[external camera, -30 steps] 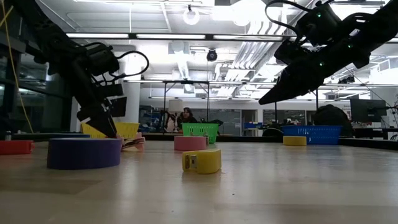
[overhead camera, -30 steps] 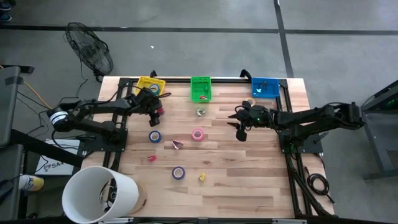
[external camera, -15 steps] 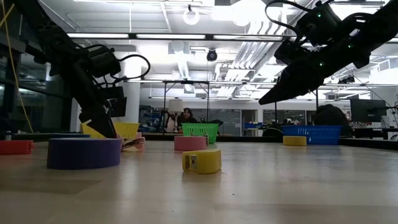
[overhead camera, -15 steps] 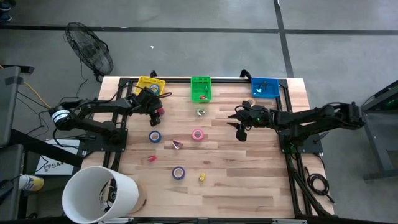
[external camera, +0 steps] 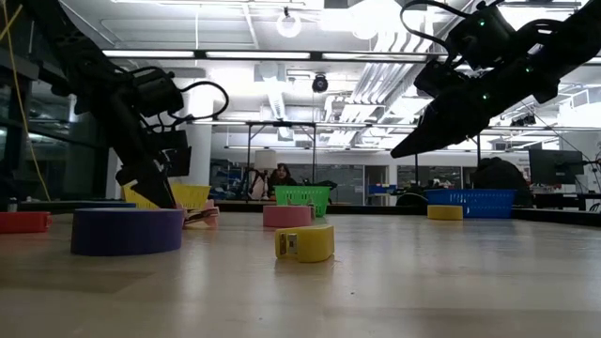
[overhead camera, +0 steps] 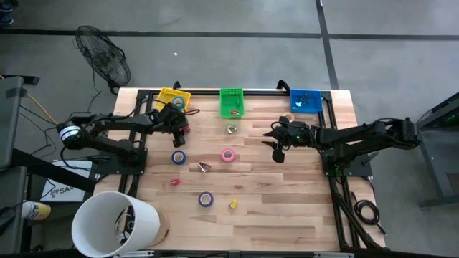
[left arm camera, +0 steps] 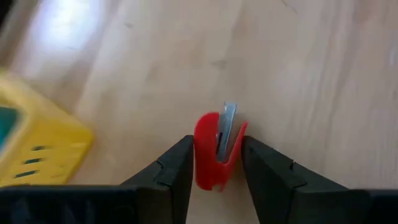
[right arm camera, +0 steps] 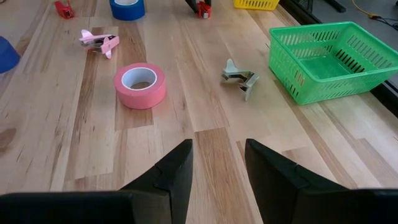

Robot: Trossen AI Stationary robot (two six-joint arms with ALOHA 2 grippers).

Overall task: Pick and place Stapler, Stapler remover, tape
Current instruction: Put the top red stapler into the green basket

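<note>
The left gripper [left arm camera: 217,163] is closing on a red stapler [left arm camera: 214,149] just beside the yellow basket [overhead camera: 174,96]. The right gripper [right arm camera: 217,162] hovers empty, fingers parted, farther from that basket than the pink tape roll [right arm camera: 140,84].

Your left gripper [left arm camera: 217,163] is lowered to the counter, jaws closing around a small red stapler [left arm camera: 216,149]. Your right gripper [right arm camera: 219,163] hovers, jaws parted and empty.

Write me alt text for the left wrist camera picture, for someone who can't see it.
The left tool has its two dark fingers on either side of a small red stapler with a metal strip, standing on the pale wooden table. A yellow basket's corner shows off to one side.
</note>
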